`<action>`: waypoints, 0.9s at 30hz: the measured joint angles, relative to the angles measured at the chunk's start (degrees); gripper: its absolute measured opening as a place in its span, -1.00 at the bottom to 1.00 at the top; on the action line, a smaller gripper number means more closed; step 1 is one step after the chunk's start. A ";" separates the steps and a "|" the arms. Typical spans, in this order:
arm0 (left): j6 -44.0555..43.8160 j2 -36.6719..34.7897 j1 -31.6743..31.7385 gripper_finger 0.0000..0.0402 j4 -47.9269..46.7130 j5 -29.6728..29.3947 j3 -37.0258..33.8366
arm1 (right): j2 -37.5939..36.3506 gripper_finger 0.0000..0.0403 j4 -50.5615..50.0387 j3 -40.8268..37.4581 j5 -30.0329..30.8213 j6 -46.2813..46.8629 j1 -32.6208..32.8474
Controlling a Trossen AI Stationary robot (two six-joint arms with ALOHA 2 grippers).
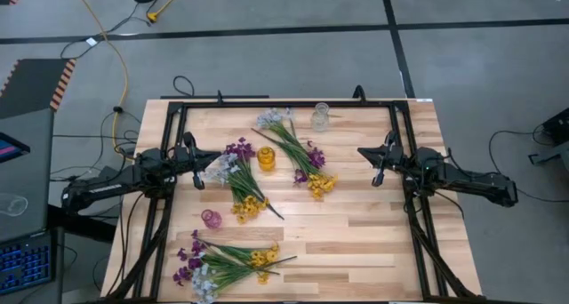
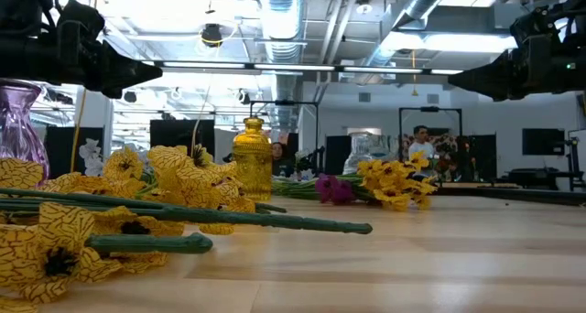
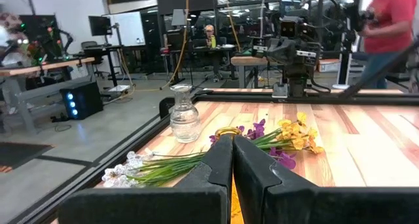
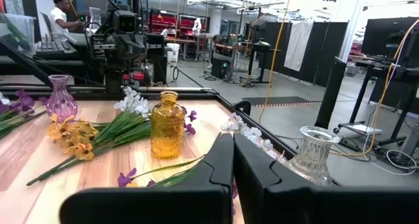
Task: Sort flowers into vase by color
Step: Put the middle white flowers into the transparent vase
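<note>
Flowers on thin green stems, in yellow, purple and white, lie flat on the wooden table in three mixed bunches: one at the far middle (image 1: 292,150), one left of centre (image 1: 240,181) and one by the near edge (image 1: 227,264). Three small vases stand upright among them: a clear glass one (image 1: 320,117), an amber one (image 1: 267,157) and a purple one (image 1: 211,219). My left gripper (image 1: 203,164) hovers shut at the table's left side, pointing level over the flowers. My right gripper (image 1: 369,157) hovers shut at the right side, facing it.
A black metal frame (image 1: 289,103) runs around the table's far and side edges. The right third of the tabletop (image 1: 373,233) is bare wood. Beyond the table are desks, monitors, cables on the floor and people (image 3: 393,27).
</note>
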 joint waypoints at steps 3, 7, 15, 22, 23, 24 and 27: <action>-3.33 0.01 -0.01 -0.96 0.75 -0.71 0.00 | 0.01 -0.82 0.10 0.00 0.00 -0.07 0.00; -6.04 0.00 0.00 -0.83 1.52 -3.87 -0.01 | 0.02 -0.82 0.19 0.00 0.00 -0.15 0.00; -14.71 0.00 0.01 -0.40 1.36 -10.05 0.16 | 0.00 -0.82 0.31 0.02 0.00 -0.13 0.00; -16.24 2.32 -0.01 -0.11 -2.61 -10.52 4.70 | 0.00 -0.82 0.33 0.00 0.00 -0.04 0.00; -16.29 3.22 0.02 -0.09 -2.81 -10.53 5.34 | 0.01 -0.82 0.33 0.01 0.00 0.49 0.04; -16.44 4.27 -0.01 -0.07 -2.87 -10.52 5.98 | 0.00 -0.82 0.35 0.01 0.00 1.69 0.04; -18.47 7.88 0.01 -0.05 -2.84 -10.54 8.28 | 0.00 -0.82 0.39 0.02 0.00 6.05 0.02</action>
